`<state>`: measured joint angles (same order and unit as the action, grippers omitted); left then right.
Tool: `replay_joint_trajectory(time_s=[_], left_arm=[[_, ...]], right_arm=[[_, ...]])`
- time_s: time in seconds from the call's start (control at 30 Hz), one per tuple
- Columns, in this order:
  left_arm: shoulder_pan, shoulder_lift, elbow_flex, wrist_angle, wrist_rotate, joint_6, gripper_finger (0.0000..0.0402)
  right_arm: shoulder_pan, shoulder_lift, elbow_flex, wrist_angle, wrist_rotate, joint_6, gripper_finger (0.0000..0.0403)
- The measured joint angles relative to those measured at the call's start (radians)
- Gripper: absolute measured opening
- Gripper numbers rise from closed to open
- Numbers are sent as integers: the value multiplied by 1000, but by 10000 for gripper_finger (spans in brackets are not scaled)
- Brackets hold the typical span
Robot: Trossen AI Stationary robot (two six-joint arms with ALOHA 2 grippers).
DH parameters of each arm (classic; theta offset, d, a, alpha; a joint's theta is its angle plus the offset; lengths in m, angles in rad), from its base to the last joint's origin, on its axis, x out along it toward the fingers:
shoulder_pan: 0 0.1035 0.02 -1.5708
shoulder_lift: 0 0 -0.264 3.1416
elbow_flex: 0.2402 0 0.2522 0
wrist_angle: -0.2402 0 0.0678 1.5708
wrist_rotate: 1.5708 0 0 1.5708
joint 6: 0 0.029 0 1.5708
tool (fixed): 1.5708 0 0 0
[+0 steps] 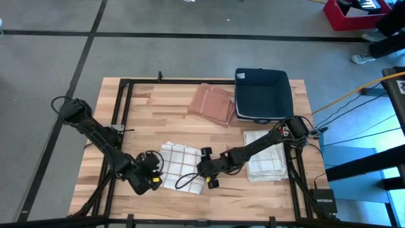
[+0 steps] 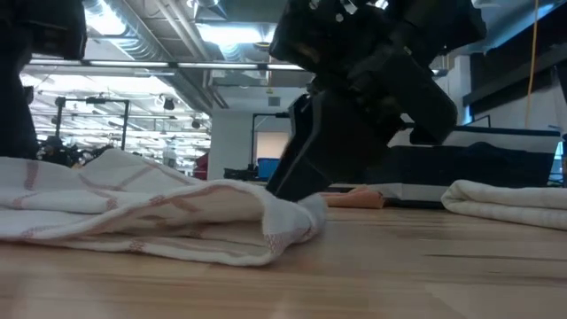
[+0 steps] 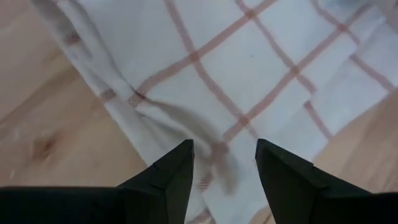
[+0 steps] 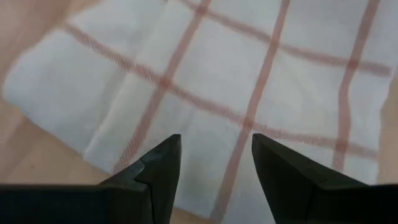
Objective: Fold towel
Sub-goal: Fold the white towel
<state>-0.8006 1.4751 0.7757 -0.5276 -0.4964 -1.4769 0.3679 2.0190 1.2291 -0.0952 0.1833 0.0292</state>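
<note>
Wooden table (image 1: 171,107) bears checked towel (image 1: 180,166); both grippers — left (image 3: 224,163), right (image 4: 216,158) — gape above it.

Grey floor (image 1: 190,57) — ceiling lights (image 2: 235,34) overhead.

Light is even and fairly bright from overhead: the table (image 1: 190,107) shows only soft, short shadows under the arms, and the floor at the far right carries a bluish cast. In the low view ceiling lamps (image 2: 232,34) glare white in the room behind, so the arm nearest the camera is a dark, underlit mass, the towel (image 2: 133,213) close to the lens is soft, and the wood in the foreground is smeared. Both wrist views are blurred, the cloth's red lines fuzzy and the wood beside it out of focus, while the dark fingers (image 3: 174,180) read as flat black shapes without detail.
</note>
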Motion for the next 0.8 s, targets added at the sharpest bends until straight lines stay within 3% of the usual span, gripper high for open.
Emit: replay_joint_trajectory(time_s=[0.27, 0.37, 0.53, 0.8], left_arm=[[4, 62, -1, 26, 10, 11, 161], [4, 65, -1, 16, 11, 10, 126], [4, 45, 1, -4, 13, 40, 18], [-5, 2, 62, -194, 15, 19, 5]], right_arm=[[0, 0, 0, -18, 5, 17, 200], [0, 0, 0, -17, 6, 18, 200], [0, 0, 1, -13, 6, 18, 200], [-1, 0, 1, -12, 6, 19, 200]])
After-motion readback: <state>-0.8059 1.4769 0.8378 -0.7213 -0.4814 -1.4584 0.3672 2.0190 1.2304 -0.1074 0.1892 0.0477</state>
